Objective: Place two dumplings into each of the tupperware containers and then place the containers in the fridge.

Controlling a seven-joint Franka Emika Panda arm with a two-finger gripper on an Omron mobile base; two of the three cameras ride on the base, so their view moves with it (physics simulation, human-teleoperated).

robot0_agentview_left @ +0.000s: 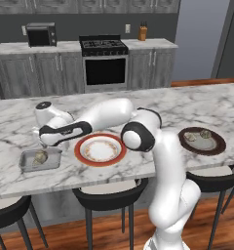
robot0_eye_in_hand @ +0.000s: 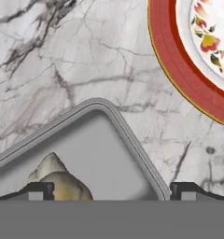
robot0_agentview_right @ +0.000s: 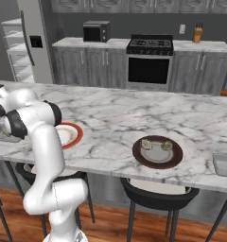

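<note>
Marble counter [robot0_agentview_left: 197,105] is carrying everything we are inspecting. We are finding the gripper [robot0_eye_in_hand: 111,190] hovering over the near tupperware container [robot0_eye_in_hand: 93,154], fingers [robot0_eye_in_hand: 39,190] spread wide and holding nothing. 1 dumpling [robot0_eye_in_hand: 62,182] is lying in that tray just inside the left fingertip; a 2nd there we cannot confirm. 2 dumplings [robot0_agentview_right: 155,144] are sitting on the dark plate [robot0_agentview_right: 157,152], well apart beyond the red-rimmed plate [robot0_eye_in_hand: 188,70]. We judge the coming move is turning on that long reach sideways.

Glossy white rounded arm [robot0_agentview_left: 163,161] segments, black joint bands, small dark fingertips [robot0_eye_in_hand: 39,190].
</note>
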